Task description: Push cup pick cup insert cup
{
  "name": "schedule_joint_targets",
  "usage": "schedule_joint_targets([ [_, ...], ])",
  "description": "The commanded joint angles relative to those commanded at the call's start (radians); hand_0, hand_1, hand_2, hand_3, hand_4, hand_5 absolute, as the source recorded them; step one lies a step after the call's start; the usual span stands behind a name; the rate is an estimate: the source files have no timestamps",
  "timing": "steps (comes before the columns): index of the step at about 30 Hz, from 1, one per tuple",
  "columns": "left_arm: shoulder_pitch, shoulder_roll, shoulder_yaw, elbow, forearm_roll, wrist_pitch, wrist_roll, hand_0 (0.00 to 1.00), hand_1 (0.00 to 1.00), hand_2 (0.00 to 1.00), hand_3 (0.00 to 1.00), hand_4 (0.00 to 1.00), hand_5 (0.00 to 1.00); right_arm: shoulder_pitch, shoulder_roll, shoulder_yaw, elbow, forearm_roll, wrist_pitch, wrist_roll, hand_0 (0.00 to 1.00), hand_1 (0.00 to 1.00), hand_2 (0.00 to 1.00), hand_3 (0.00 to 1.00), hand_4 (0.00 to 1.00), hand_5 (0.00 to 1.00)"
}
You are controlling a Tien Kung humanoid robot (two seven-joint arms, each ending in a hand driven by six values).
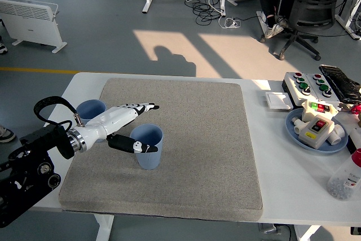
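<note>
Right now the left hand [131, 125] reaches in over the grey mat [197, 139] with its fingers [141, 106] spread and extended past the far side of the nearer blue cup [148, 146], while the thumb lies across that cup's near rim. The hand brackets the cup's mouth loosely and holds nothing; whether the thumb actually touches the rim is hard to tell.

That cup stands upright near the middle-left of the mat. A 2nd blue cup [89, 109], also upright, sits at the mat's left edge, just behind the forearm and partly hidden by it. The 2 cups are apart, with the wrist passing between them.

By my reading the step in hand is the push or the start of the pick on the nearer cup, and nothing has been nested yet. The next move likely calls for the fingers to close around the cup's wall squarely, so it does not tip, before it can be lifted and lowered into the other cup.

The right arm is not visible on the tabletop [271, 156].
</note>
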Motion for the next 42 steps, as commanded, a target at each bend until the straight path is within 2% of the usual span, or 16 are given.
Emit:
schedule_joint_targets([
  [1,-0.017,-0.003,0.015,0.011,0.006,-0.014,0.001,0.949,0.968,0.998,0.998,0.969,0.459,0.0,0.0,0.0,0.0,0.0,0.0,0.0,0.71,0.636,0.65,0.587,0.123,0.412],
  [6,-0.077,-0.016,0.067,0.063,0.011,-0.059,-0.002,0.949,0.968,0.998,0.998,0.969,0.459,0.0,-0.001,0.0,0.0,-0.003,0.002,0.0,0.71,0.636,0.65,0.587,0.123,0.412],
  [7,-0.086,-0.018,0.075,0.07,0.014,-0.063,-0.002,0.811,0.881,0.95,0.952,0.924,0.354,0.0,-0.001,0.0,0.0,-0.003,0.002,0.0,0.71,0.636,0.649,0.587,0.123,0.411],
  [12,-0.128,-0.026,0.125,0.102,0.035,-0.076,-0.003,0.811,0.881,0.95,0.952,0.924,0.354,-0.001,-0.003,0.001,0.0,-0.007,0.003,-0.001,0.71,0.636,0.649,0.587,0.123,0.411],
  [13,-0.131,-0.027,0.13,0.105,0.037,-0.077,-0.003,0.749,0.837,0.913,0.897,0.875,0.268,-0.001,-0.003,0.001,0.0,-0.008,0.003,-0.001,0.71,0.636,0.647,0.588,0.123,0.411],
  [18,-0.153,-0.032,0.167,0.133,0.061,-0.088,-0.005,0.749,0.837,0.913,0.897,0.875,0.268,0.0,-0.004,0.001,0.0,-0.008,0.003,-0.001,0.71,0.636,0.647,0.588,0.123,0.411],
  [19,-0.156,-0.033,0.173,0.138,0.059,-0.094,-0.008,0.568,0.737,0.845,0.736,0.761,0.128,0.0,-0.004,0.001,0.0,-0.007,0.002,0.0,0.711,0.636,0.647,0.587,0.123,0.411],
  [24,-0.159,-0.033,0.178,0.138,0.056,-0.098,-0.019,0.568,0.737,0.845,0.736,0.761,0.128,-0.001,-0.004,-0.001,0.0,-0.003,0.001,0.001,0.711,0.636,0.647,0.587,0.123,0.411],
  [25,-0.159,-0.033,0.178,0.138,0.056,-0.097,-0.021,0.426,0.625,0.746,0.555,0.696,0.112,-0.001,-0.004,-0.001,0.0,-0.003,0.001,0.001,0.711,0.636,0.647,0.587,0.123,0.41],
  [30,-0.155,-0.028,0.162,0.132,0.056,-0.101,-0.018,0.426,0.625,0.746,0.555,0.696,0.112,-0.001,-0.004,0.001,0.0,-0.007,0.002,0.0,0.711,0.636,0.647,0.587,0.123,0.41],
  [31,-0.152,-0.026,0.158,0.133,0.054,-0.102,-0.018,0.415,0.557,0.654,0.478,0.629,0.088,-0.001,-0.005,0.002,0.0,-0.008,0.002,0.0,0.711,0.636,0.646,0.587,0.123,0.41],
  [36,-0.141,-0.021,0.132,0.134,0.039,-0.104,-0.017,0.415,0.557,0.654,0.478,0.629,0.088,-0.001,-0.004,0.002,0.0,-0.008,0.002,0.0,0.711,0.636,0.646,0.587,0.123,0.41],
  [37,-0.139,-0.019,0.126,0.133,0.035,-0.105,-0.018,0.421,0.515,0.552,0.439,0.646,0.039,-0.001,-0.004,0.003,0.0,-0.008,0.002,0.0,0.711,0.636,0.647,0.587,0.123,0.411],
  [42,-0.128,-0.009,0.085,0.12,0.027,-0.121,-0.014,0.421,0.515,0.552,0.439,0.646,0.039,-0.001,-0.004,0.0,0.0,-0.002,0.001,0.001,0.711,0.636,0.647,0.587,0.123,0.411],
])
